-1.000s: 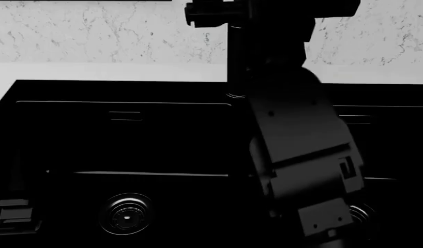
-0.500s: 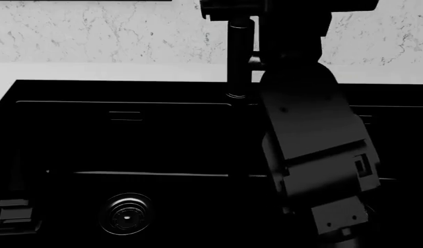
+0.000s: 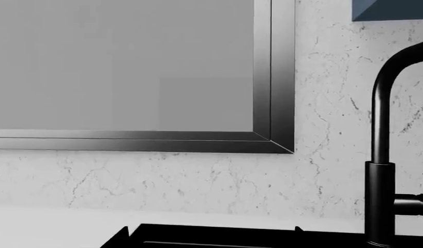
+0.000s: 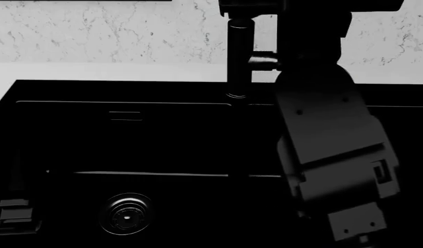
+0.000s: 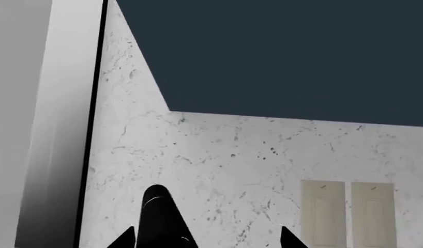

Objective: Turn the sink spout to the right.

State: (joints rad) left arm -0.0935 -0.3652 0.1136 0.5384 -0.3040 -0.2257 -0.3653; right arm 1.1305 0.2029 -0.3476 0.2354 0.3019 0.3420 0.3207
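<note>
Head view
- Sink spout: upright black tube at the middle of the back rim, rising out of the top of the picture; short side stub sticking out toward the right arm.
- Sink: wide black basin across nearly the whole picture; round ringed drain low in the left bowl; divider running forward from below the spout.
- Bench: pale strip behind the back rim, meeting a white veined wall.
- Right arm: large dark-grey links over the right bowl, reaching up just right of the spout; upper part hidden at the top edge.
- Right end effector: out of this picture, state impossible to tell here.
- Left end effector: partly visible at the lower left corner.

Left wrist view
- Sink spout: thick lower tube, thinner pipe above curving over at the top; side stub at the picture's edge.
- Sink: only the back corner of the black rim showing, against the pale bench.
- Window frame: dark metal, on the veined wall behind the bench.
- Left end effector: two dark fingertips just showing at the bottom edge, spread apart.

Right wrist view
- Right end effector: dark fingertips spread apart, the spout showing between them, wall behind.
- Cabinet: dark blue underside above the veined wall.
- Outlet plates: two cream rectangles on the wall.
- Spout: black rounded shape at the bottom, left of centre; sink not in this picture.
</note>
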